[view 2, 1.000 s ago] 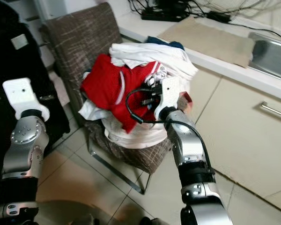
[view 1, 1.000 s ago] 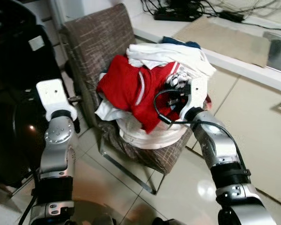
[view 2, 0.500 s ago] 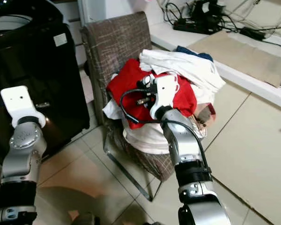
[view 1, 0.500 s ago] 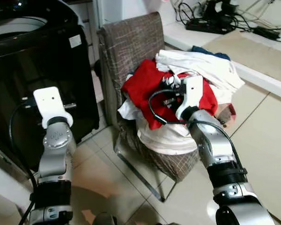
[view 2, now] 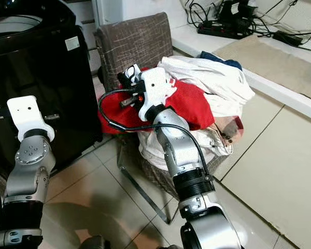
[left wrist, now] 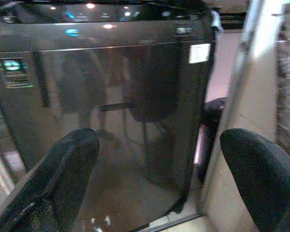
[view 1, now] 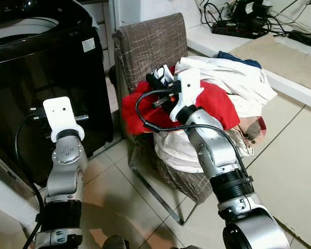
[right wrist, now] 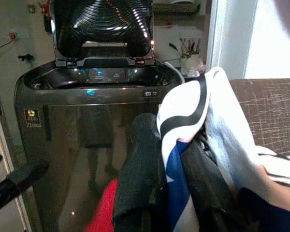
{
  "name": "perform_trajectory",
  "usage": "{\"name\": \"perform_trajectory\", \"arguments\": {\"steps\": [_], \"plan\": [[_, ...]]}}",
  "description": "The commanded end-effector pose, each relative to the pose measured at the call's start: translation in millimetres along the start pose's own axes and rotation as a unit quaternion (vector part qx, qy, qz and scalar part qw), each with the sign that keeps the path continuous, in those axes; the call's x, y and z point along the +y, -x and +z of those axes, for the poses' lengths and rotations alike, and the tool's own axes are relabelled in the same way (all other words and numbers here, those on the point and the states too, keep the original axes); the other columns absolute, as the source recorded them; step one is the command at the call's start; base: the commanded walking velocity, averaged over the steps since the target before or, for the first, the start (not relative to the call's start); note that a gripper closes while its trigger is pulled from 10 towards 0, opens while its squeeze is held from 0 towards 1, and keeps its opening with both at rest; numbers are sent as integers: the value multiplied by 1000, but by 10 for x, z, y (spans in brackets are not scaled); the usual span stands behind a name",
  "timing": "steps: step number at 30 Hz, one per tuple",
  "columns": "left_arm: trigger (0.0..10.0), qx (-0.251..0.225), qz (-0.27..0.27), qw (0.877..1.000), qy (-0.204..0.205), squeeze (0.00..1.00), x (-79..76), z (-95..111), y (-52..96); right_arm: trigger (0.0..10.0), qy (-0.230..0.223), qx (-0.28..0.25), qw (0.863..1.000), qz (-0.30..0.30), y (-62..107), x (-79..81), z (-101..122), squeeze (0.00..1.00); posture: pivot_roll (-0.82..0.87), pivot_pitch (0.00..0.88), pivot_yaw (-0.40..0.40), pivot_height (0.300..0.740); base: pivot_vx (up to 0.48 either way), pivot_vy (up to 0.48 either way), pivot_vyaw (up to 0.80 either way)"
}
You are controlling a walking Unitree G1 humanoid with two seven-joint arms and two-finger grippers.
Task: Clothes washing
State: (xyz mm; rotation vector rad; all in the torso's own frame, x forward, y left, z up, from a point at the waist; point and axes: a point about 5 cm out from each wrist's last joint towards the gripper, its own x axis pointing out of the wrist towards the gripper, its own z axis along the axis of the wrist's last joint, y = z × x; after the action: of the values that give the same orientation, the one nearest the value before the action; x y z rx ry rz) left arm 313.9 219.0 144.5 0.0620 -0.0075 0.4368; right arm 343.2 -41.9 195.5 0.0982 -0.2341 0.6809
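A pile of clothes (view 1: 233, 80), mostly white, lies heaped on a brown fabric chair (view 1: 150, 41). My right gripper (view 1: 158, 79) is raised over the pile's left side, shut on a red garment (view 1: 217, 104) with white, blue and black trim (right wrist: 183, 111). The garment hangs from it, partly lifted off the pile. The black fingers (right wrist: 142, 159) pinch the trim. A black top-loading washing machine (view 1: 41, 62) stands to the left with its lid (right wrist: 101, 29) up. My left gripper (left wrist: 159, 169) is held open in front of the washer's dark front panel (left wrist: 111, 96), holding nothing.
Behind the chair runs a white counter (view 1: 207, 39) with power strips and cables (view 1: 249, 13) and a beige mat (view 1: 280, 54). A cream cabinet front (view 1: 295, 155) stands at the right. Bare tiled floor (view 1: 124, 207) lies between washer and chair.
The camera has turned left, bringing the washer into view. My right gripper has risen and moved left with the red garment, pulling it up off the pile. The left arm has barely moved.
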Motion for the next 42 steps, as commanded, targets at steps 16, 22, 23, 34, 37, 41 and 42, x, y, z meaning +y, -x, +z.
{"name": "perform_trajectory", "arguments": {"steps": [16,22,23,34,37,41,42], "plan": [[10000,-3,36,999,-3,0,112,-15,12,0,18,32,999,-17,130,-93,-204,0,-20,0,-53,740,0,112,468],[10000,-23,12,1000,-14,0,2,39,44,0,21,63,997,-50,239,-269,-341,0,-15,0,-49,740,0,0,459],[10000,-26,10,999,-17,0,-4,44,48,0,23,63,996,-50,234,-264,-341,0,-16,0,-48,740,0,0,456],[10000,-38,-9,999,-35,0,-54,67,70,0,3,29,999,20,147,14,-315,0,-9,0,-48,740,-22,38,440],[10000,-58,-39,996,-62,0,-144,106,114,0,5,44,999,-6,199,-119,-369,0,-4,0,-49,740,0,-463,438],[10000,-64,-46,995,-66,0,-182,121,132,0,12,55,998,-22,238,-192,-411,0,-6,0,-43,740,0,-454,434],[10000,-62,-40,995,-62,0,-184,124,123,6510,20,66,997,-32,245,-216,-434,0,-7,0,-43,740,266,-296,494]]}}
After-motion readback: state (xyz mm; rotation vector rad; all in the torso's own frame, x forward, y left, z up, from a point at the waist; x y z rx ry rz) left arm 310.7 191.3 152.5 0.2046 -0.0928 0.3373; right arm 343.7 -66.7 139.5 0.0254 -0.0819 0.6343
